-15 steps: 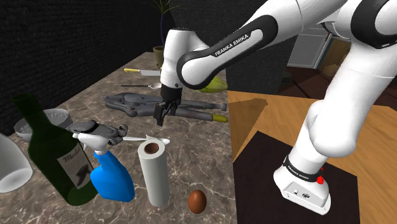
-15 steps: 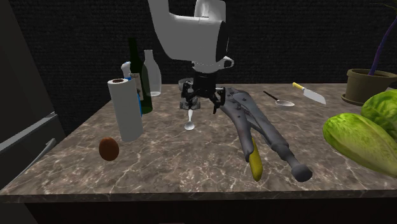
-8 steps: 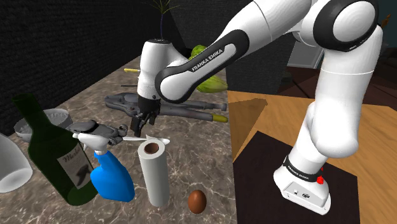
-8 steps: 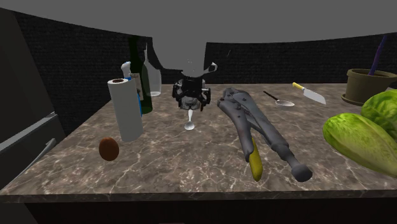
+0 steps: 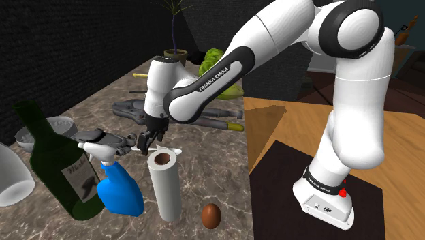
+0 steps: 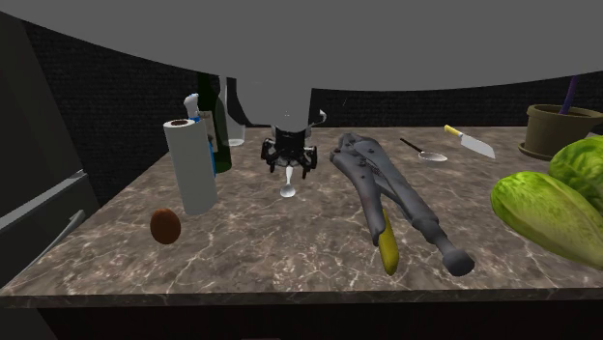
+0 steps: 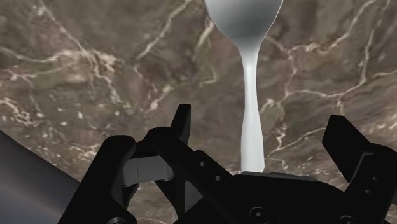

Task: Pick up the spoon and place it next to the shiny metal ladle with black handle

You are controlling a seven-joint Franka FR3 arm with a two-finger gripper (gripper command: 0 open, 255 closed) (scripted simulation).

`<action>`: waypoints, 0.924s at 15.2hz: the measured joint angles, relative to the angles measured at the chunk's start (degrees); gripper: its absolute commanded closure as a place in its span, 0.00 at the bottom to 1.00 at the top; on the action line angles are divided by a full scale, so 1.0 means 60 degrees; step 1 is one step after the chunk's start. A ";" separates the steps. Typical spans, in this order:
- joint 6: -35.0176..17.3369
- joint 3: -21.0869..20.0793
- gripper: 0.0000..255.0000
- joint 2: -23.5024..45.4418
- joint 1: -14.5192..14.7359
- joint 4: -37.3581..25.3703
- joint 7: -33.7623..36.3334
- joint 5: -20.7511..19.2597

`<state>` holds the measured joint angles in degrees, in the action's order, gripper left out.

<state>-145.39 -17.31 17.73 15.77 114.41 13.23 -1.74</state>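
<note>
wrist view shows the all-black two-finger gripper (image 7: pixel 264 146) low over the counter, fingers spread wide and straddling the slim handle of the plain white spoon (image 7: pixel 252 95) without touching it. the spoon lies flat on the brown, white-veined marble countertop (image 7: pixel 95 76), its rounded bowl pointing away from the hand. the handle is thin and smooth, so the grasp likely needs the fingers down near the stone and the handle centred before they close. near the spoon stands a white paper towel roll (image 6: pixel 190 164). well apart, past the large grey locking pliers (image 6: pixel 385 188), lies the shiny metal ladle with black handle (image 6: pixel 426 152).
</note>
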 measured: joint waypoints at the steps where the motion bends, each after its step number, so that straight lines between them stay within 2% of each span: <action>1: -0.0027 0.0008 0.00 0.0050 0.0020 -0.0022 0.0026 -0.0025; 6: -0.0066 0.0015 0.00 0.0084 0.0029 -0.0021 0.0036 -0.0041; 7: -0.0066 0.0015 1.00 0.0084 0.0029 -0.0021 0.0036 -0.0041; 14: -0.0065 0.0012 1.00 0.0084 0.0030 -0.0019 0.0034 -0.0040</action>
<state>-145.78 -17.24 18.23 15.95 114.30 13.44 -1.98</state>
